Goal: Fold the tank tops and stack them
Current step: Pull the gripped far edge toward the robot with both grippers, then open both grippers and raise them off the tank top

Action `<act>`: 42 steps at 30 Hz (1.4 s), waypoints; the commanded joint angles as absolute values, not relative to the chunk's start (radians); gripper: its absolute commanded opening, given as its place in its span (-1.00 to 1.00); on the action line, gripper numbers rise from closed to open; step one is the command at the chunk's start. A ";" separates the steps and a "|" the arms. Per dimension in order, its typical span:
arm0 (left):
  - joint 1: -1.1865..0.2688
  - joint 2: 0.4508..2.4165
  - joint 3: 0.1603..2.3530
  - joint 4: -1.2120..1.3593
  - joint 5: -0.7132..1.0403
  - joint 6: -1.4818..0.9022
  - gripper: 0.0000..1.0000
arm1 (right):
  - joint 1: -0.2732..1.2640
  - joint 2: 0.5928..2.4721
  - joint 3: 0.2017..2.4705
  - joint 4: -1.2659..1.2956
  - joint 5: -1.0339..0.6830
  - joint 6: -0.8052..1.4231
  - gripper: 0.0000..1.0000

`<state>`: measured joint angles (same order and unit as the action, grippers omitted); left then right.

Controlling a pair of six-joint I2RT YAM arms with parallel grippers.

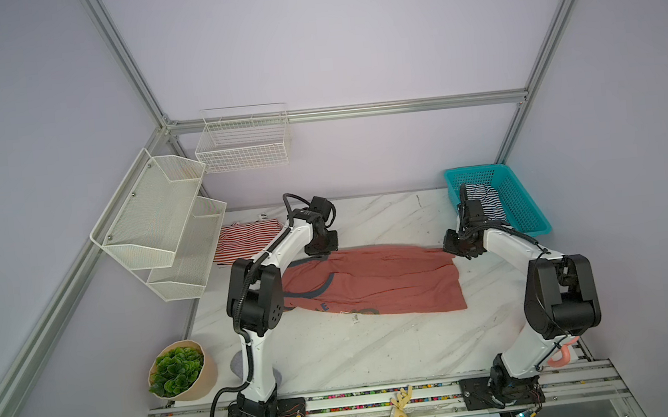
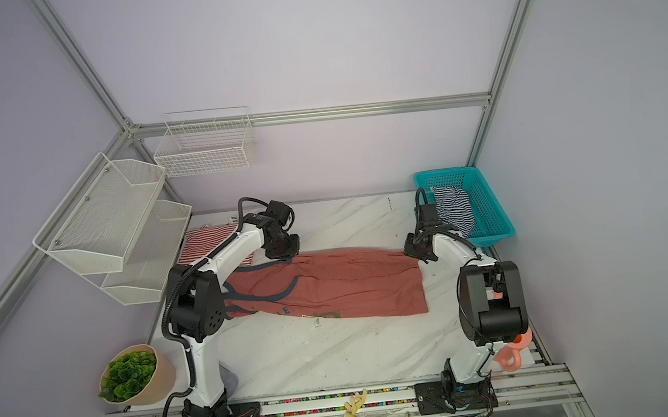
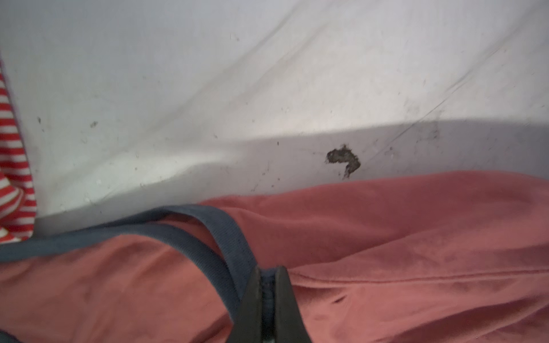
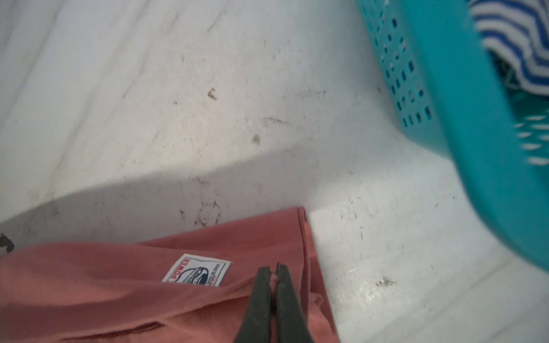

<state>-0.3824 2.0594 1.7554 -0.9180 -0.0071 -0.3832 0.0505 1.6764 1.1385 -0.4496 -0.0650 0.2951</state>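
Note:
The salmon-red tank top (image 1: 377, 282) (image 2: 331, 289) lies stretched across the middle of the marble table, partly folded lengthwise. My left gripper (image 3: 268, 271) is shut on its dark grey strap trim (image 3: 228, 234) at the far left corner (image 1: 322, 252). My right gripper (image 4: 274, 268) is shut on the hem corner beside a white label (image 4: 197, 270), at the far right corner (image 1: 455, 250). The red-and-white striped tank top (image 1: 245, 241) (image 3: 12, 166) lies folded at the back left. In the teal basket (image 1: 520, 204) (image 4: 463, 98) sits the navy-and-white striped tank top (image 1: 488, 199) (image 4: 517, 38).
White mesh shelves (image 1: 158, 226) and a wire basket (image 1: 244, 143) hang at the back left. A potted plant (image 1: 181, 370) stands at the front left by the left arm's base. A pink object (image 1: 559, 357) lies at the front right.

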 commanded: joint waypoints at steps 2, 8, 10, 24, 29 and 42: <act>-0.389 1.978 1.638 -0.891 -0.045 -0.421 -1.00 | 0.047 1.618 1.076 -0.433 -0.067 0.317 -1.00; -0.415 1.915 1.541 -0.882 -0.069 -0.440 -1.00 | 0.047 1.576 1.027 -0.443 -0.050 0.326 -1.00; -0.420 1.898 1.513 -0.881 -0.072 -0.448 -1.00 | 0.048 1.571 1.012 -0.447 -0.049 0.327 -1.00; -0.438 1.820 1.433 -0.962 -0.151 -0.477 -0.42 | 0.048 1.540 0.999 -0.544 0.046 0.355 -0.40; -0.438 1.743 1.464 -1.025 -0.232 -0.483 -0.38 | 0.048 1.487 1.030 -0.593 0.093 0.371 -0.33; -0.272 1.943 1.713 -1.083 -0.321 -0.457 -0.29 | 0.198 1.553 1.121 -0.473 -0.035 0.421 -0.34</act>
<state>-0.3187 1.9079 1.6207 -1.0634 -0.3000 -0.4675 0.1570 1.5166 1.1034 -0.5179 0.0090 0.3954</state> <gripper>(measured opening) 0.355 0.332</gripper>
